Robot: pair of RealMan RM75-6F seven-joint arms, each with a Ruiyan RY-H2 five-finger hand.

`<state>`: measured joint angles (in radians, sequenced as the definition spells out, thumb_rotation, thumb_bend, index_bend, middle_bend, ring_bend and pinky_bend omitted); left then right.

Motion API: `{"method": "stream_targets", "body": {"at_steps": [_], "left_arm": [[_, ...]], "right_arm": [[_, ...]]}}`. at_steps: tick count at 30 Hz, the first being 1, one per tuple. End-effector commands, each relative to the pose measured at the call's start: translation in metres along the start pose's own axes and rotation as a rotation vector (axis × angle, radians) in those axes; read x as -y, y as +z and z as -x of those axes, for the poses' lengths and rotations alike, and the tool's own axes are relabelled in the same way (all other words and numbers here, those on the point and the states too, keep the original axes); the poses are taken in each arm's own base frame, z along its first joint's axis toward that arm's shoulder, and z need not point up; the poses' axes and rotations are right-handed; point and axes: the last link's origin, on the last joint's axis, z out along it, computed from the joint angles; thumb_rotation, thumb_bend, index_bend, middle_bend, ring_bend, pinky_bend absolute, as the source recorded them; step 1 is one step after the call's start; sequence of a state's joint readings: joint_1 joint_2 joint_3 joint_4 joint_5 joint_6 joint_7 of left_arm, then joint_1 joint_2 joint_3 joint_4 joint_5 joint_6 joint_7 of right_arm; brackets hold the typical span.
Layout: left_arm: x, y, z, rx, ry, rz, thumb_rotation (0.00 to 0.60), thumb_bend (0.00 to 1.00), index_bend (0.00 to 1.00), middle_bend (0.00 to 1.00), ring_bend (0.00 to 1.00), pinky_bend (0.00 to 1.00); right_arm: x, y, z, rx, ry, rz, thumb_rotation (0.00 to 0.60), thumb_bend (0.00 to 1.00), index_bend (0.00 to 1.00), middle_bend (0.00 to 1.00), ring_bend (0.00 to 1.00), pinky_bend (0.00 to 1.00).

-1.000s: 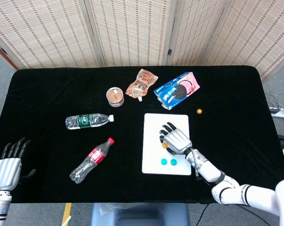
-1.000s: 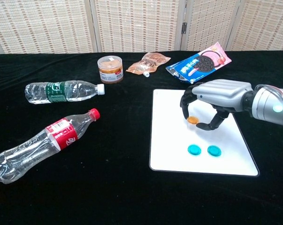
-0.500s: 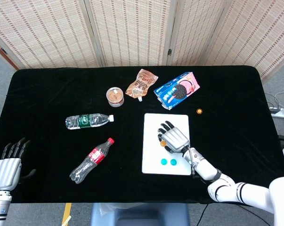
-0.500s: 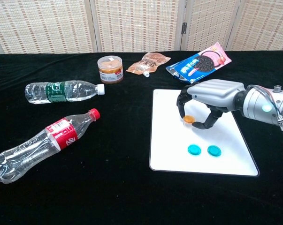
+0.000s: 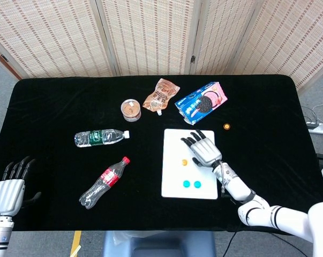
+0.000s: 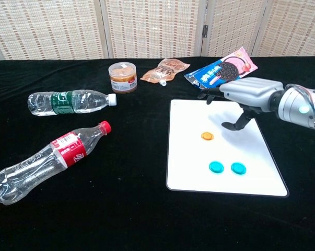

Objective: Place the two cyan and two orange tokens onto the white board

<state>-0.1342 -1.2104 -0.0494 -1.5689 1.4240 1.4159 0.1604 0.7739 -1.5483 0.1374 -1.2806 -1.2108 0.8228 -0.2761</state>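
Note:
The white board [image 5: 172, 182] [image 6: 183, 172] lies right of centre on the black table. Two cyan tokens [image 5: 192, 184] [image 6: 226, 168] sit side by side near its front edge. One orange token [image 5: 185, 161] [image 6: 207, 136] lies on the board's middle. A second orange token [image 5: 226, 126] rests on the black cloth, right of the board's far corner. My right hand [image 5: 203, 148] [image 6: 241, 97] hovers over the board's far right part, fingers spread, holding nothing. My left hand [image 5: 10, 187] is at the table's near left edge, fingers apart, holding nothing.
A cookie package [image 5: 201, 102] [image 6: 222, 69] lies just behind the board. A brown pouch [image 5: 160, 96], a small round tub [image 5: 131, 109], a water bottle [image 5: 100, 137] and a crushed cola bottle [image 5: 103, 182] lie left of the board.
My right hand released the orange token onto the board, opened, and drew back toward the board's far right corner. The left hand stayed still.

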Motion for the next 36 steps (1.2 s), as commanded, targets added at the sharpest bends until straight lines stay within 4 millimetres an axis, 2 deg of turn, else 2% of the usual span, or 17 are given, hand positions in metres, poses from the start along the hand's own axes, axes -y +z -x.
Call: {"method": "stream_targets", "body": {"at_steps": [1,4,8,14,25,36], "left_arm": [[-0.001,0.001,0.0,0.001,0.002,0.003,0.6,0.25,0.08,0.06,0.12,0.0],[-0.002,0.002,0.0,0.001,0.003,0.004,0.6,0.25,0.08,0.06,0.12,0.0],[-0.003,0.002,0.0,0.004,0.006,0.006,0.6,0.25,0.08,0.06,0.12,0.0],[-0.005,0.003,-0.001,0.007,0.012,0.005,0.6,0.25,0.08,0.06,0.12,0.0],[-0.006,0.003,-0.002,0.012,0.015,0.004,0.6,0.25,0.08,0.06,0.12,0.0],[-0.004,0.003,-0.001,0.015,0.014,-0.002,0.6,0.25,0.08,0.06,0.12,0.0]], "right_arm": [[-0.024,0.004,-0.006,-0.032,0.025,0.093,0.6,0.46,0.17,0.21,0.08,0.0],[-0.05,0.01,-0.01,-0.039,0.034,0.185,0.6,0.46,0.22,0.21,0.08,0.0],[-0.074,0.018,-0.011,-0.028,0.039,0.281,0.6,0.46,0.22,0.21,0.08,0.0],[-0.098,0.03,-0.008,0.002,0.04,0.38,0.6,0.46,0.24,0.21,0.08,0.0],[-0.113,0.045,0.001,0.042,0.036,0.462,0.6,0.46,0.31,0.21,0.07,0.0],[-0.118,0.054,0.002,0.059,0.023,0.494,0.6,0.46,0.34,0.21,0.07,0.0]]}}
